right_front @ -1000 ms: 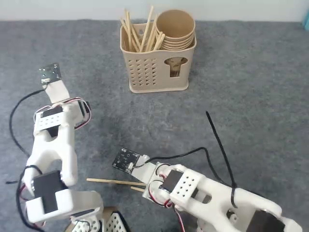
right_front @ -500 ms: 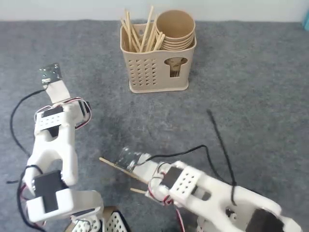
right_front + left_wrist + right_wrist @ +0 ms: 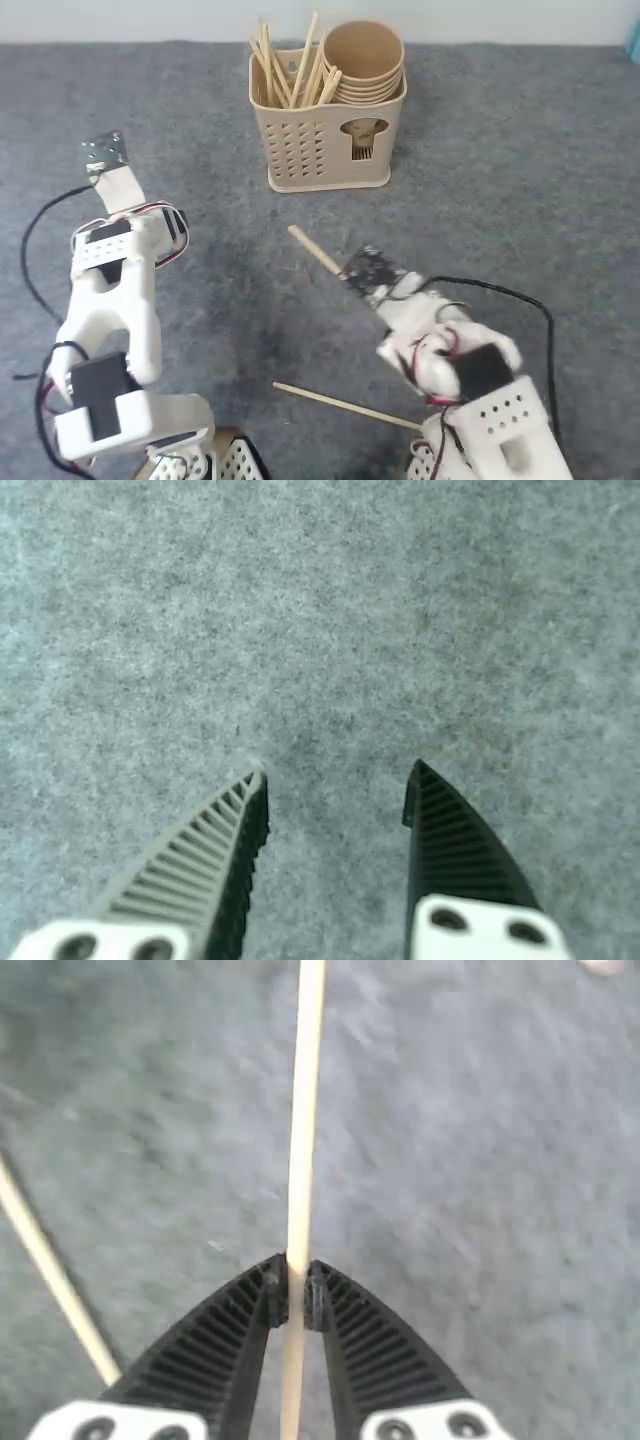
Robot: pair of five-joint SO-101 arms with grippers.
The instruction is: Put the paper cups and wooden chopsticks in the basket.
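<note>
A beige perforated basket stands at the back of the table, holding a stack of paper cups and several wooden chopsticks. My right gripper is shut on one chopstick, held off the mat in front of the basket; its free end points toward the back left. A second chopstick lies flat on the grey mat near the front edge, also visible as a chopstick beside the right jaws. My left gripper hangs open over bare mat at the left side.
The left arm stands along the left side of the table. A black cable loops beside the right arm. Grey mat covers the table, with free room to the right of the basket.
My right arm has lifted one chopstick off the mat and swung it rightward and back toward the basket. The other chopstick stays on the mat. The left arm has not moved.
</note>
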